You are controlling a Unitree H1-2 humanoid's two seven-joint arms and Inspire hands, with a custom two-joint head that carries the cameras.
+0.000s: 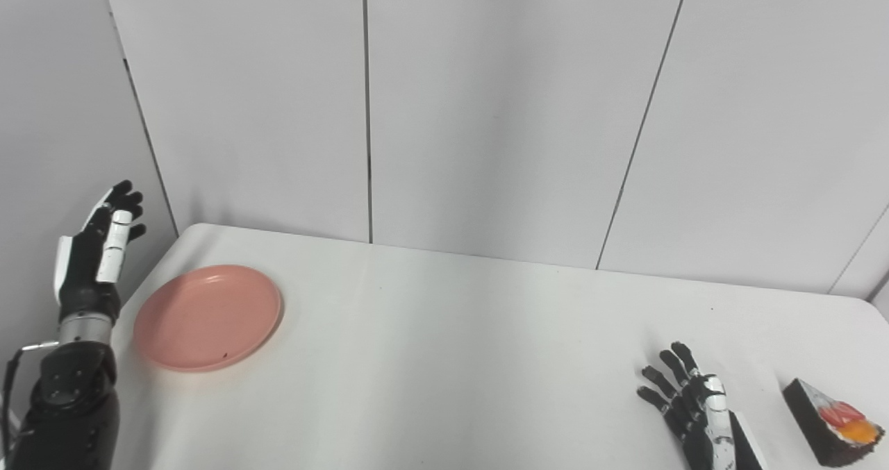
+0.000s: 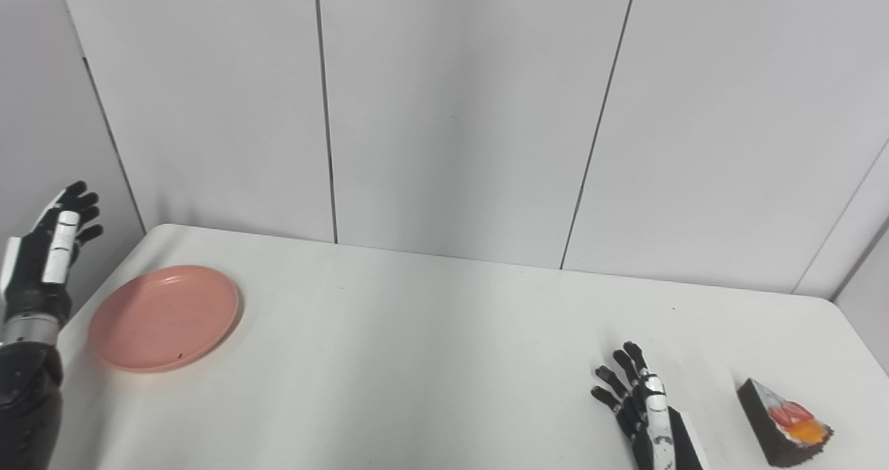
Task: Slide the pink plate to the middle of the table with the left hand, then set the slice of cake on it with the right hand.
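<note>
Pink, the plate (image 1: 208, 317) lies at the far left of the white bench (image 1: 451, 359), untouched. The left hand (image 1: 97, 255) is raised just left of it, beyond the bench edge, fingers spread and empty. At the near right the cake slice (image 1: 830, 421) stands, with the right hand (image 1: 694, 407) beside it, fingers extended, nothing held.

Matt plastic-looking pink plate (image 1: 208, 317), smooth table (image 1: 451, 359)

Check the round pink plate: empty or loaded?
Empty. The round pink plate shows only bare pink surface; the chocolate cake slice sits far right on the white table.
</note>
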